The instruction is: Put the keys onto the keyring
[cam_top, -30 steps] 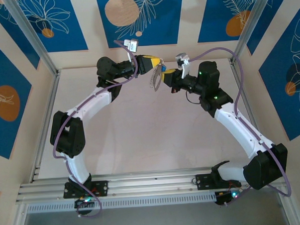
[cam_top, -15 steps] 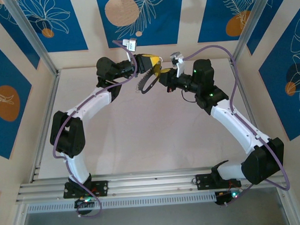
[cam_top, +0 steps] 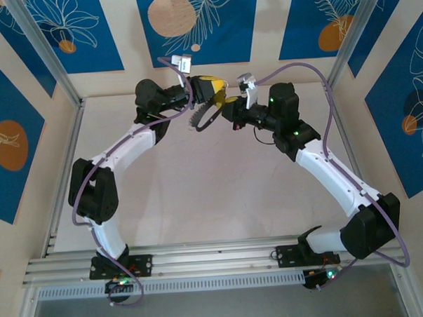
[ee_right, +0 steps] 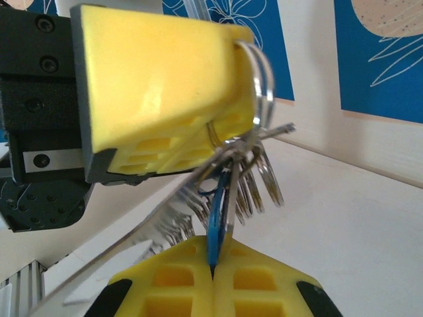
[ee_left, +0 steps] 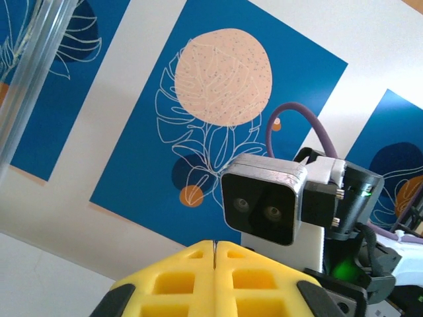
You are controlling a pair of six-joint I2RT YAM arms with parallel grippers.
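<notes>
My left gripper (cam_top: 220,94) is raised over the far middle of the table, shut on the keyring (cam_top: 198,119), which hangs below it as a grey loop with a toothed strip. In the right wrist view the left arm's yellow fingers (ee_right: 158,86) pinch the keyring's wire (ee_right: 263,72), and several silver keys dangle from it. A blue-headed key (ee_right: 219,214) stands on edge among them. My right gripper (ee_right: 213,265) is shut on its lower end, just right of the left gripper (ee_left: 215,246). The left wrist view has a thin metal edge between its closed pads.
The right wrist's camera block (ee_left: 264,208) sits close in front of the left gripper. Blue patterned wall panels (cam_top: 195,22) and metal frame posts (cam_top: 42,50) ring the pale table (cam_top: 213,193). Both arms arch inward from their bases at the near rail (cam_top: 216,260).
My right gripper has moved left and closed in on the left gripper. The hanging keyring has swung left and down below the left gripper.
</notes>
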